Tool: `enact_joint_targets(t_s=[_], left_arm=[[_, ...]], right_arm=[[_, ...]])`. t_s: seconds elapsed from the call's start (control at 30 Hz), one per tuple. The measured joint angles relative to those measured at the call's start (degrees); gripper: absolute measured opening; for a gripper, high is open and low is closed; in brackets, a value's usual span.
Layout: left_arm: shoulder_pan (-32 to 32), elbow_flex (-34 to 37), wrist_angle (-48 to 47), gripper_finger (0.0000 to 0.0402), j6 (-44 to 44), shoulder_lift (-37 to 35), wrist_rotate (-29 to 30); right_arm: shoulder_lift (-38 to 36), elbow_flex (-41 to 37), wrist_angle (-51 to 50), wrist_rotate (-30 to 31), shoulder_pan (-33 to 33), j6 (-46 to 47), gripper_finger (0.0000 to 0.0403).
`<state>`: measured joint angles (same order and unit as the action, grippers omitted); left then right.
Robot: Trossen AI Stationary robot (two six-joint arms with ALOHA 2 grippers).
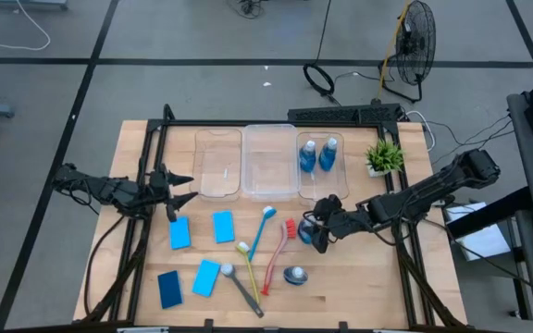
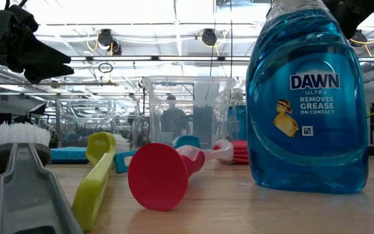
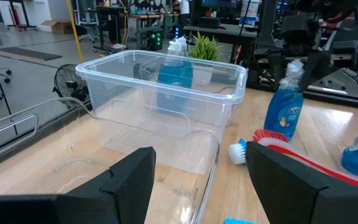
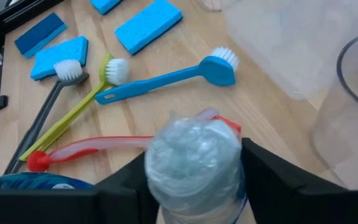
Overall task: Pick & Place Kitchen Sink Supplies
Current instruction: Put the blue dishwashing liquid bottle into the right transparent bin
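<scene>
Right gripper (image 4: 194,171) straddles the cap of a small clear bottle of blue liquid (image 1: 311,228), standing at five o'clock from the clear plastic bin (image 1: 270,162), fingers closing but not visibly clamped. A firm, centred squeeze should precede any lift.

Left gripper (image 1: 181,190) hangs open at the table's nine o'clock.

Grey floor (image 1: 155,37) crossed by dark lines, standing fan (image 1: 413,42), ceiling lamps (image 2: 106,39), desks behind.
</scene>
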<state>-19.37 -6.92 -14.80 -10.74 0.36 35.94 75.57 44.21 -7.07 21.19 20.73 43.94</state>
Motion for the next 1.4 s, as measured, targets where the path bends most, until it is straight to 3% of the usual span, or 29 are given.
enact_joint_targets(t_s=[0.4,0.7,1.13,1.4], left_arm=[[0.02,0.0,0.0,0.0253,0.02,0.0,0.0],[0.01,0.0,-0.04,0.0253,0.28,0.0,0.0],[0.02,0.0,0.0,0.0253,0.33,0.0,0.0],[0.02,0.0,0.02,0.0253,-0.27,0.0,0.0]], right_arm=[[-1.89,-0.02,-0.68,-0.44,0.0,-0.02,0.0153],[-12.8,-0.02,-0.19,-0.65,0.0,-0.26,0.0153],[-29.2,-0.02,-1.31,-7.7,0.02,-7.2,0.0153],[-35.37,-0.02,2.04,-12.23,0.02,-12.13,0.0153]])
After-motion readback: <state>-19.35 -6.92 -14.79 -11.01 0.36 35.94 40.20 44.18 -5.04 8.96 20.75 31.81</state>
